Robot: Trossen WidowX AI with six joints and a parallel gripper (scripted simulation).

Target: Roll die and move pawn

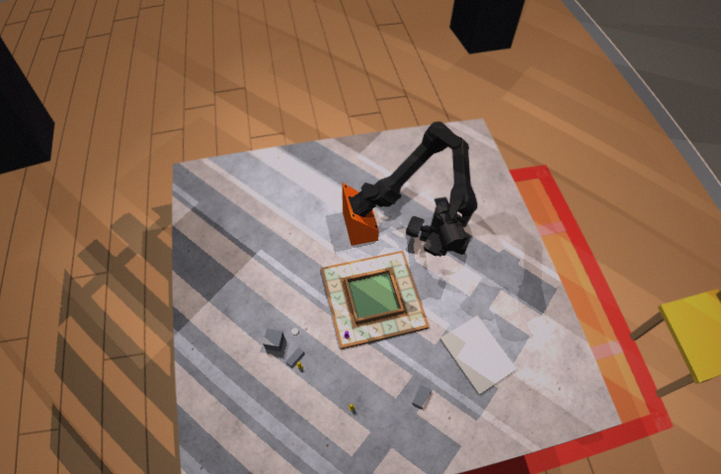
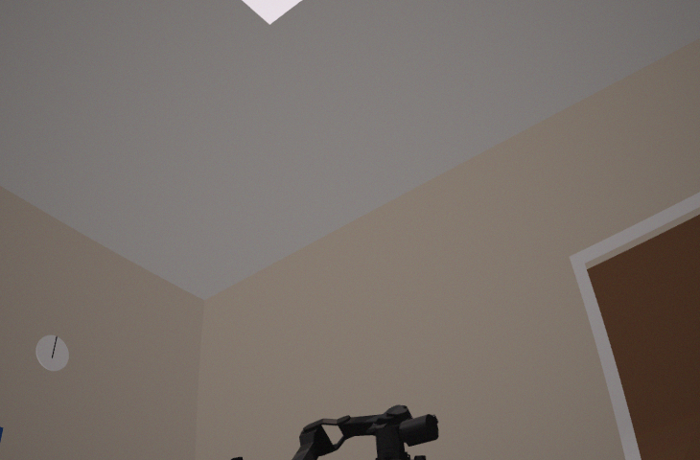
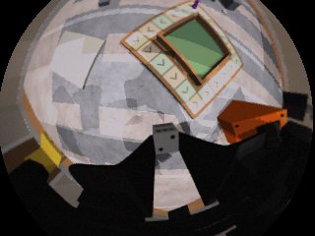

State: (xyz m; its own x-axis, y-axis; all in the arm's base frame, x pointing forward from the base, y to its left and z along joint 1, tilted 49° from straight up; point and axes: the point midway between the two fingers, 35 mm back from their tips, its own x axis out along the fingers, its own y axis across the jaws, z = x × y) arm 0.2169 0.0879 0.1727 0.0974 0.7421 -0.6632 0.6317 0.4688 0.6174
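Observation:
My gripper [image 3: 164, 137] is shut on the grey die [image 3: 165, 135], between the fingertips in the wrist view. Two pips show on one die face; several show on the darker face. The gripper is above the table, beside the board [image 1: 334, 284] [image 3: 161, 63]. In the top view the die is not visible. The board's green dice tray [image 1: 372, 294] [image 3: 197, 46] has a brown rim and is empty. The purple pawn [image 1: 346, 335] [image 3: 195, 4] stands on the lower-left corner square in the top view. The exterior view shows only upper parts of the arm.
An orange block [image 1: 362, 230] [image 3: 241, 117] is at the arm's base. A white sheet [image 1: 477, 355] [image 3: 74, 59] lies beyond the board. Grey blocks [image 1: 275, 342] [image 1: 295, 356] [image 1: 422, 396], yellow figures [image 1: 299, 365] [image 1: 351, 408] and a white disc [image 1: 294, 331] are on the table.

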